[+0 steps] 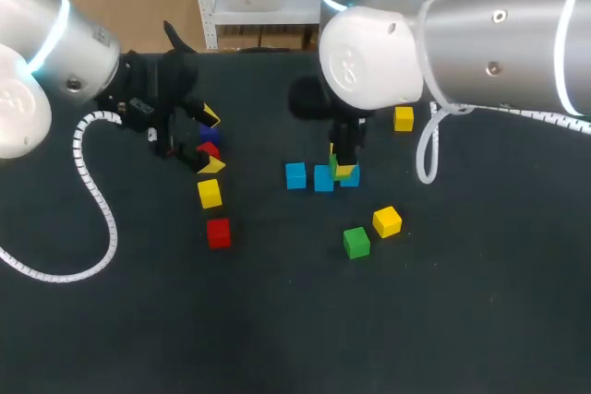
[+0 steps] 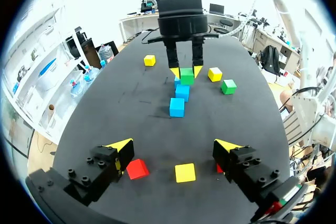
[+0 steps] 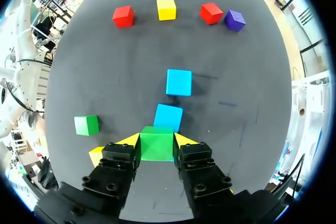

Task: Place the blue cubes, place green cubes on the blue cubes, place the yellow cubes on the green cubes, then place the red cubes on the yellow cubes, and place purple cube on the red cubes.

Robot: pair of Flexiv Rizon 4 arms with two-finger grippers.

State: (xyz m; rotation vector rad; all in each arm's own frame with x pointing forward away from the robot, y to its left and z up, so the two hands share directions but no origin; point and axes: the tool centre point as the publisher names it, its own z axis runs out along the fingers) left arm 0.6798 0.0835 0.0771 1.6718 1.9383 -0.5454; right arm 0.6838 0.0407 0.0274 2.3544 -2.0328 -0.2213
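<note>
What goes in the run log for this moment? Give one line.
right gripper: shut on green cube | position: at blue cubes | left gripper: open, near yellow cube

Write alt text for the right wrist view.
The right end effector grips a green cube, with two blue cubes in line ahead of it. Beyond them lie a red cube, a yellow cube, another red cube and a purple cube.

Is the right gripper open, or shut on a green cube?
Shut: the right gripper has both fingers touching the green cube from opposite sides.
</note>
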